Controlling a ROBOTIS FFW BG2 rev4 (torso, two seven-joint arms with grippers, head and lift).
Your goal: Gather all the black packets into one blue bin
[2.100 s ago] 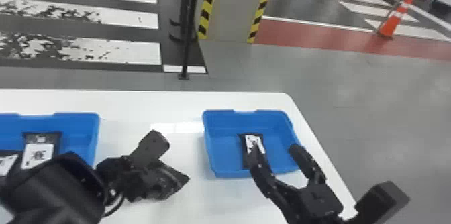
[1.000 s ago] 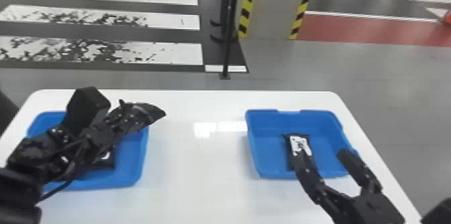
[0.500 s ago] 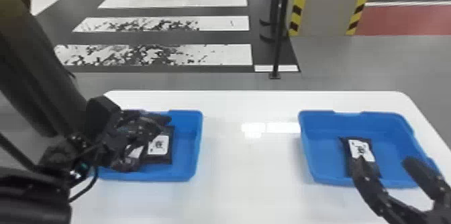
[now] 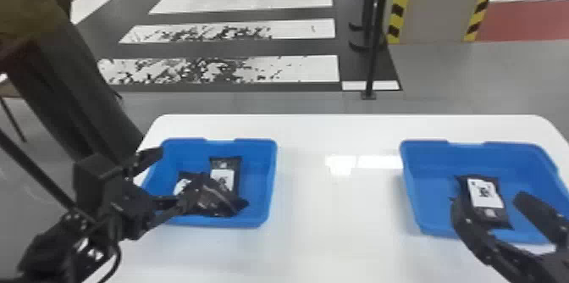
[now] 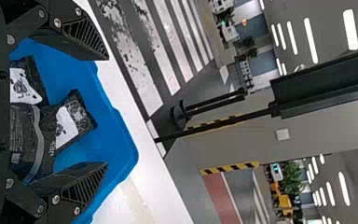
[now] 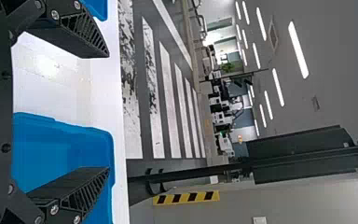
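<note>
Three black packets (image 4: pixel 208 195) lie near the open left end effector (image 4: pixel 170 179).

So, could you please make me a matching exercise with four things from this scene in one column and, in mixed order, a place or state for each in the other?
Things
1. Blue rectangular bin on the robot's left
2. Blue rectangular bin on the robot's right
3. Black two-fingered right claw
4. White flat-topped table

Places and states
A. open and empty
B. underneath both bins
C. with a single black packet inside
D. with several black packets inside

Right pairs: 1-D; 2-C; 3-A; 4-B
</note>
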